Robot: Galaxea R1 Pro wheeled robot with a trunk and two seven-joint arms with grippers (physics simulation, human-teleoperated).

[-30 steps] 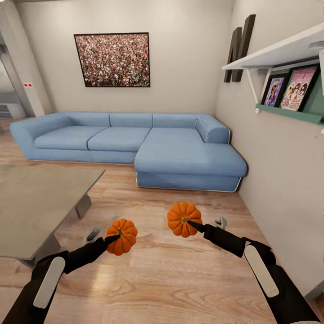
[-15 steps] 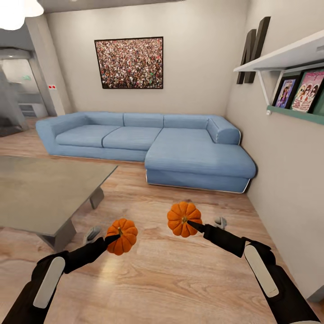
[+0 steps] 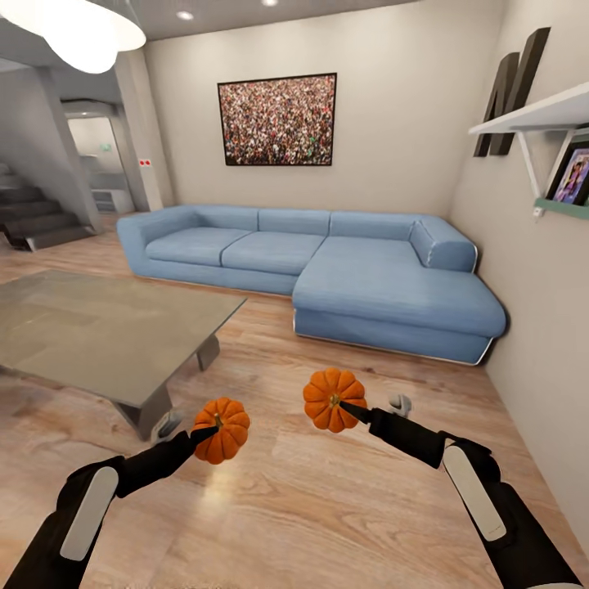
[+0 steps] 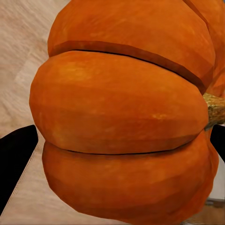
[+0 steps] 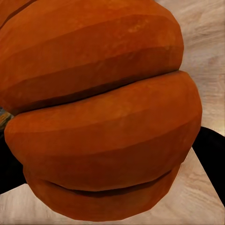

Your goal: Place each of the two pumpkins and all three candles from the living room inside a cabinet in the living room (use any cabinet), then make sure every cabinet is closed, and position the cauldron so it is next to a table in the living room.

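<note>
The left gripper (image 3: 214,429) is clamped on a pumpkin (image 3: 222,429). The right gripper (image 3: 342,403) grips the other pumpkin (image 3: 330,398), both held above the floor (image 3: 311,507)

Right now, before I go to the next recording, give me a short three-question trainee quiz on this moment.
1. True or false: both arms carry a pumpkin.
2. Which is nearest the left pumpkin? A) sofa B) grey table C) wall shelf
3. Fill in: the wall picture hangs above the ____.

Key:
1. True: the left gripper and the right gripper each hold one; the right pumpkin sits on the right fingers.
2. B
3. sofa
</note>
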